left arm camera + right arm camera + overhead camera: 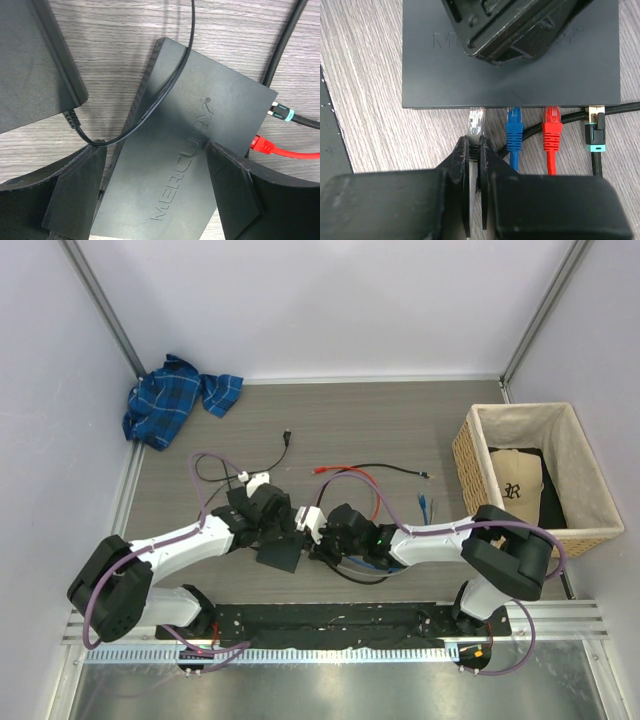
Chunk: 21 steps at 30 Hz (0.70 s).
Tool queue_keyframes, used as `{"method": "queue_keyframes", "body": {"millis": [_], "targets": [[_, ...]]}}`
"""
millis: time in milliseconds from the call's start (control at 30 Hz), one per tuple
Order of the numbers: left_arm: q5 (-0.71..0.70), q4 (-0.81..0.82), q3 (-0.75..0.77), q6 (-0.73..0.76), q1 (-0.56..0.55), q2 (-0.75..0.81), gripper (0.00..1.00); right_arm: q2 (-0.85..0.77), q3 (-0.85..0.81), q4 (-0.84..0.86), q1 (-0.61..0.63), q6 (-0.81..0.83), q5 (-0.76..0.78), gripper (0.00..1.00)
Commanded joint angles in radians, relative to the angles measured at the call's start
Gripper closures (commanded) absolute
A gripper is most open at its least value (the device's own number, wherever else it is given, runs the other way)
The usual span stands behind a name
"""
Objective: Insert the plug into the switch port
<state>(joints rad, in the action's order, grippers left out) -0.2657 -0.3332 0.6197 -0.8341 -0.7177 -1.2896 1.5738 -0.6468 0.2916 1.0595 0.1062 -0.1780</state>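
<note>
The switch point(445, 75) is a flat dark grey box with raised lettering, lying on the wood table point(400, 420); it also shows under both grippers in the top view point(280, 556). My right gripper point(476, 142) is shut on the grey boot of a clear plug point(477, 120). The plug's tip meets the leftmost port on the switch's near edge; how deep it sits I cannot tell. My left gripper point(157, 192) stands open and wide astride the switch point(200, 150), one finger point(75, 195) beside its edge, the other finger point(240, 195) over its top.
Blue point(514, 127), red point(551, 130) and teal-collared black point(595, 132) plugs sit in the neighbouring ports. A black adapter brick point(30, 60) lies beside the switch, its thin cord point(165, 85) draped over it. Plaid cloth point(175, 398), loose cables point(350, 470) and a wicker basket point(466, 452) lie farther back.
</note>
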Motion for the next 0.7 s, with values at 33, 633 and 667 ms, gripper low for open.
{"method": "queue_keyframes", "body": {"millis": [33, 633, 667], "targets": [[0.046, 0.040, -0.032, -0.013, 0.001, -0.011, 0.15, 0.022, -0.039, 0.087, 0.005, -0.008, -0.011, 0.99], [0.059, 0.048, -0.060, -0.026, 0.001, -0.007, 0.15, -0.035, 0.026, 0.238, -0.001, -0.097, -0.020, 0.99], [0.059, 0.048, -0.058, -0.026, 0.001, -0.008, 0.15, -0.040, 0.030, 0.241, -0.001, -0.099, -0.021, 0.99]]}}
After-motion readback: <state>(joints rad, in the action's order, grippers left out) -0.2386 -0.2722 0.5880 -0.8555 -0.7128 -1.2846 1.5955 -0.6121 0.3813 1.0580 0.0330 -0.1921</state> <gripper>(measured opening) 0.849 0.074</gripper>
